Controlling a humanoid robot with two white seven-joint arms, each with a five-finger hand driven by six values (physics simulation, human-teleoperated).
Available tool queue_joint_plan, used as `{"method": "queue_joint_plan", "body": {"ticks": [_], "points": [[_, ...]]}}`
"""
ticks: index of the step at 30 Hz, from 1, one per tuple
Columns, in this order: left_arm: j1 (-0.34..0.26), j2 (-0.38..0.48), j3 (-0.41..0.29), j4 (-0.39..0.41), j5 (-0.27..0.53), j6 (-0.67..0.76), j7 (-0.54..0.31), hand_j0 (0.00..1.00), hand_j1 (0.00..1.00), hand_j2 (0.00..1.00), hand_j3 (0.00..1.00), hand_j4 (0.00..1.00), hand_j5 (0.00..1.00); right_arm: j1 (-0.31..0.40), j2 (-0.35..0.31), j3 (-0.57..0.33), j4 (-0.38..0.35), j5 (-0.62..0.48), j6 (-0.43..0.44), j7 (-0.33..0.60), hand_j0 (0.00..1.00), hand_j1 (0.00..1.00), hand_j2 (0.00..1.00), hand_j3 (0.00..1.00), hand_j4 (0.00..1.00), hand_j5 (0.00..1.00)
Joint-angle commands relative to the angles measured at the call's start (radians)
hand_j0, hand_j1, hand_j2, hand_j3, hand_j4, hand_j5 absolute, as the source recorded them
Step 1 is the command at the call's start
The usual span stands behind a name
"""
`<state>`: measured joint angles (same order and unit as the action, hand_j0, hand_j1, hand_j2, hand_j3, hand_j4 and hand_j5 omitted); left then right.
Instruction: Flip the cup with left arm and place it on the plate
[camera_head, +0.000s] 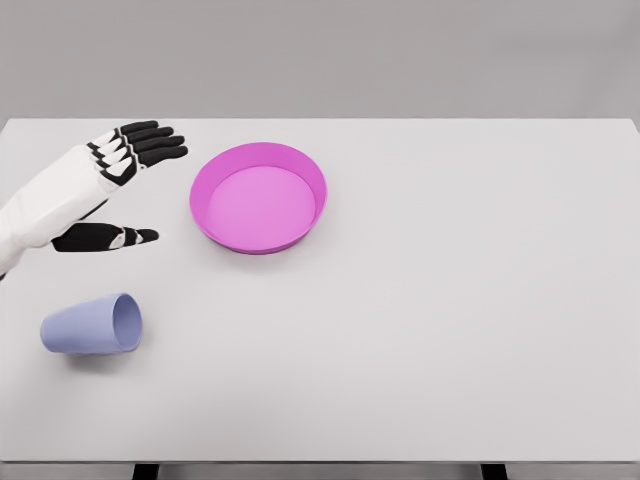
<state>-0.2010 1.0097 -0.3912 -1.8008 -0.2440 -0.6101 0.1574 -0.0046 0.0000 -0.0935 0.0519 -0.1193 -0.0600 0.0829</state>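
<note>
A pale blue cup lies on its side near the table's front left, its open mouth facing right. A magenta plate with a raised rim sits behind it, toward the table's middle left. My left hand hovers over the table between them, left of the plate and well behind the cup, with its black fingers spread and the thumb held apart. It holds nothing and touches neither object. The right arm does not show.
The white table stretches wide to the right of the plate. Its front edge runs along the bottom of the view, with dark legs just visible beneath.
</note>
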Motion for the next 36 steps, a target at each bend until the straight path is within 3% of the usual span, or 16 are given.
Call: {"method": "queue_joint_plan", "body": {"ticks": [1, 31, 35, 36], "points": [[0.000, 0.010, 0.000, 0.000, 0.006, -0.001, 0.001, 1.00, 1.00, 1.00, 1.00, 1.00, 1.00, 0.000, 0.000, 0.003, -0.003, 0.003, -0.003, 0.003, 1.00, 1.00, 1.00, 1.00, 1.00, 1.00], [0.026, 0.155, -0.003, -0.002, 0.011, -0.001, 0.002, 1.00, 1.00, 1.00, 1.00, 1.00, 1.00, 0.000, 0.000, 0.001, 0.002, 0.000, 0.000, 0.003, 1.00, 1.00, 1.00, 1.00, 1.00, 1.00], [0.075, 0.199, -0.012, -0.002, 0.078, -0.001, 0.005, 1.00, 1.00, 1.00, 1.00, 1.00, 1.00, 0.000, 0.000, 0.001, 0.002, 0.000, 0.000, 0.003, 1.00, 1.00, 1.00, 1.00, 1.00, 1.00], [0.077, 0.210, -0.044, -0.002, 0.112, -0.001, 0.005, 1.00, 1.00, 1.00, 1.00, 1.00, 1.00, 0.000, 0.000, 0.001, 0.002, 0.000, 0.000, 0.003, 1.00, 1.00, 1.00, 1.00, 1.00, 1.00]]}}
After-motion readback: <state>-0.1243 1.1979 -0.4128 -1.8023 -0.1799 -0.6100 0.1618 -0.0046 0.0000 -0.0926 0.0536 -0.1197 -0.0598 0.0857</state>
